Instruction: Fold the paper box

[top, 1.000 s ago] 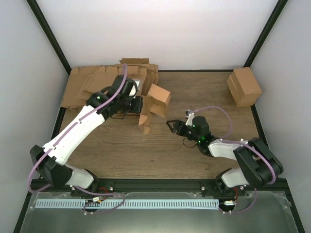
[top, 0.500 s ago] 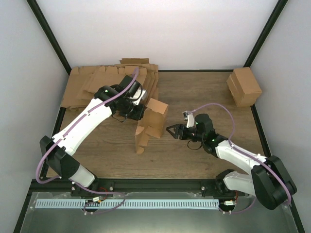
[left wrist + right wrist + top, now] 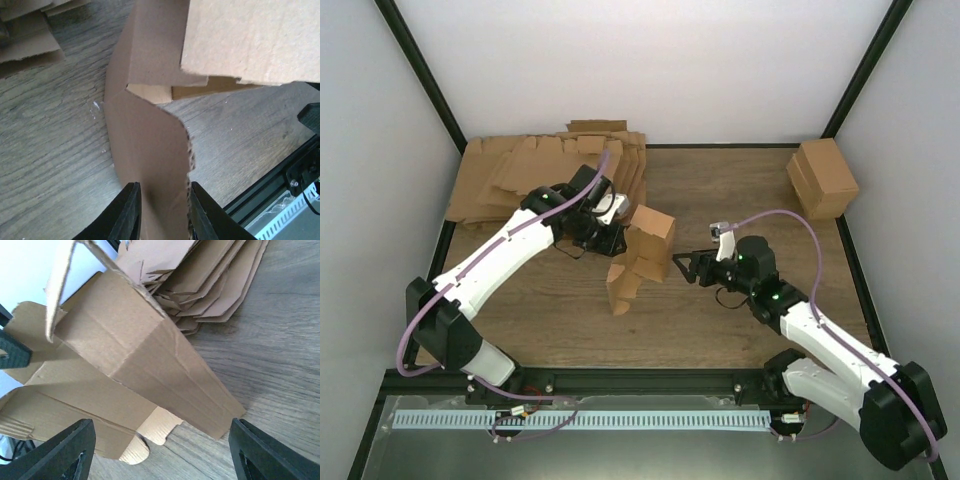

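Observation:
The paper box is a brown die-cut cardboard piece, partly bent, held up off the table near the middle. My left gripper is partly open around one of its panels; in the left wrist view the panel runs between the black fingers. My right gripper is open just right of the box, apart from it. In the right wrist view the box fills the space ahead of the wide-spread fingers, with a small tab hanging near the table.
A thick pile of flat brown cardboard sheets lies at the back left; it also shows in the right wrist view. A blocky brown carton stands at the back right. Black frame rails edge the table.
My left gripper has carried the box forward and a little right, turning it. My right arm has moved up and a little to the right, its gripper still close beside the box.

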### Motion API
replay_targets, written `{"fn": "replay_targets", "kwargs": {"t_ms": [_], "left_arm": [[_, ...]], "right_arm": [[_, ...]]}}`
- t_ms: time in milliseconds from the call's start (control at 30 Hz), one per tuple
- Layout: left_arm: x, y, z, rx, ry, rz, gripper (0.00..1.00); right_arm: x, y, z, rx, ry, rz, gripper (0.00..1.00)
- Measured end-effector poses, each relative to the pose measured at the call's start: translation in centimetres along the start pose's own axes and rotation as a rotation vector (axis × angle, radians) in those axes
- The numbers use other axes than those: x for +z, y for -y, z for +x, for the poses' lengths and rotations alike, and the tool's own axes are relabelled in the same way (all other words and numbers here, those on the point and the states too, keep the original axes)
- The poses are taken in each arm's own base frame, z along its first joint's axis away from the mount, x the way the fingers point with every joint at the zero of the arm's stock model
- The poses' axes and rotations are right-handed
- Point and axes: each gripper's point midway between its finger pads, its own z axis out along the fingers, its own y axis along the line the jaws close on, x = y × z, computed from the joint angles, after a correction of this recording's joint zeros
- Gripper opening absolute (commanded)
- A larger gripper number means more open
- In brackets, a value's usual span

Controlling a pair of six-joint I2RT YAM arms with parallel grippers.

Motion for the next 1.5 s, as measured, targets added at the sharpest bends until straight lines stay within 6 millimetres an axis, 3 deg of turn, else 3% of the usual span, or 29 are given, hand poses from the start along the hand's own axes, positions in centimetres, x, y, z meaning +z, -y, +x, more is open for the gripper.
{"fn": "replay_targets", "kwargs": {"t_ms": [167, 267, 333, 433, 533, 633, 933, 1100, 1267, 1367, 1500], "left_arm": [[-0.2, 0.6, -0.5, 0.009, 0.030, 0.031, 0.26], [-0.3, 0.9, -0.6, 0.013, 0.038, 0.047, 0.19], [-0.2, 1.0, -0.6, 0.014, 0.039, 0.055, 0.13], [0.1, 1.0, -0.5, 0.016, 0.041, 0.061, 0.04], [0.1, 1.0, -0.4, 0.017, 0.050, 0.066, 0.04], [0.1, 1.1, -0.3, 0.014, 0.061, 0.077, 0.04], [0.6, 1.1, -0.7, -0.049, 0.121, 0.107, 0.04], [1.0, 1.6, -3.9, -0.087, 0.184, 0.116, 0.04], [2.2, 2.6, -8.4, -0.130, 0.252, 0.155, 0.04], [3.4, 3.3, -11.0, -0.167, 0.289, 0.193, 0.04], [5.2, 4.0, -13.3, -0.225, 0.310, 0.243, 0.04]], "right_arm": [[-0.3, 1.0, 0.5, -0.040, -0.013, 0.054, 0.79], [-0.8, 1.8, 0.1, -0.075, 0.013, 0.112, 0.99], [-1.6, 2.5, -1.2, -0.106, 0.076, 0.180, 1.00], [-3.8, 4.3, -4.7, -0.139, 0.253, 0.341, 1.00], [-6.5, 6.1, -8.0, -0.138, 0.439, 0.506, 1.00], [-7.7, 7.4, -9.4, -0.138, 0.518, 0.600, 1.00], [-6.0, 9.4, -8.5, -0.109, 0.407, 0.641, 1.00], [-6.8, 12.3, -11.1, -0.033, 0.412, 0.709, 1.00], [-7.0, 12.9, -11.7, -0.022, 0.418, 0.679, 0.99], [-7.1, 14.3, -12.1, -0.025, 0.403, 0.689, 0.98], [-6.9, 14.7, -12.9, -0.048, 0.405, 0.674, 0.99]]}}
